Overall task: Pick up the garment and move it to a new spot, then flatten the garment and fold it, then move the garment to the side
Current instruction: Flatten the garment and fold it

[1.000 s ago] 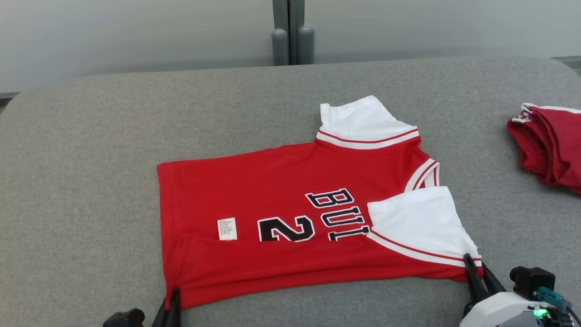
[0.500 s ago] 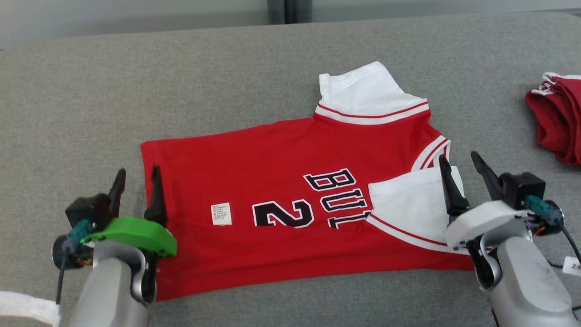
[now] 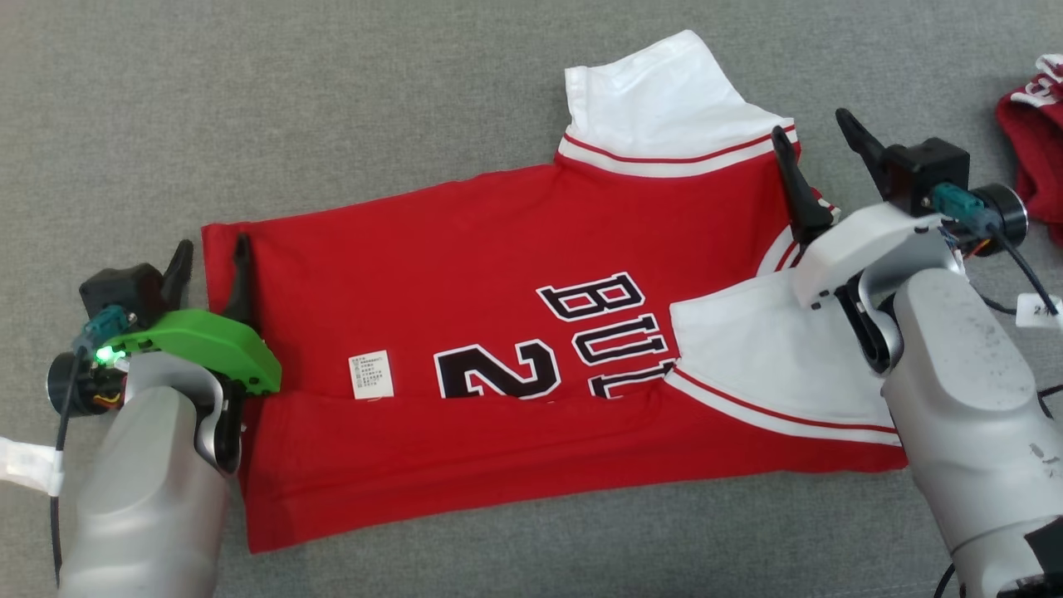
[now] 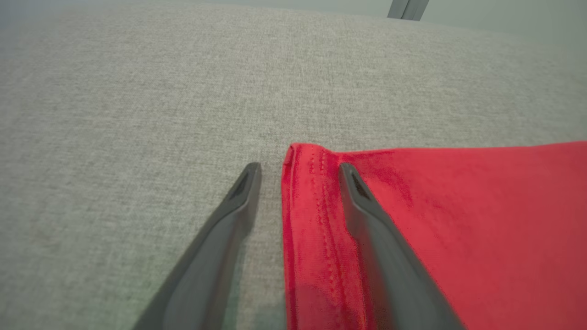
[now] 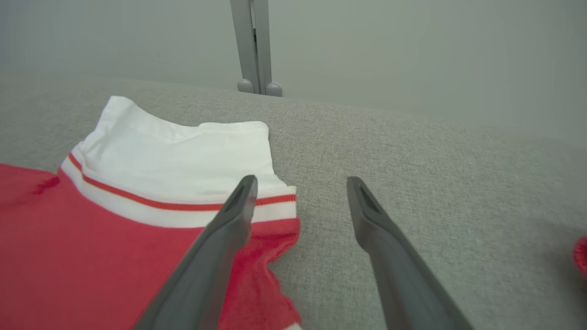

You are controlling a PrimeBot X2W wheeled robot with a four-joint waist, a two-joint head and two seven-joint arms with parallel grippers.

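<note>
Garment (image 3: 498, 274), a red jersey with white sleeves, spread over the middle of the grey counter (image 3: 332, 100), hem to the left and shoulders to the right. Near long edge (image 3: 498, 457) already turned over onto the body. Near sleeve (image 3: 764, 349) laid across the chest, far sleeve (image 3: 656, 100) sticking out to the far side.

Left claw (image 3: 213, 242) above the far-left hem corner, jaws apart and empty, one finger (image 4: 367, 220) over red cloth and the other over bare counter. Right claw (image 3: 809, 123) at the far-right shoulder, just beside the far sleeve, also apart and empty, astride the cloth edge in the same way.

Probably preparing to take the far edge for the next fold. Possible trouble from here:
- Pinching only the upper layer at a corner, leaving the lower layer down and spoiling the fold.
- Pushing the hem instead of catching it, with the tips coming down too flat, and so making wrinkles.
- Uneven lifting by the two arms, giving a slanted fold.
- Loose near sleeve sliding off the chest during the lift.

Second red garment (image 3: 1034, 124) at the far right, well apart, no danger for now.
</note>
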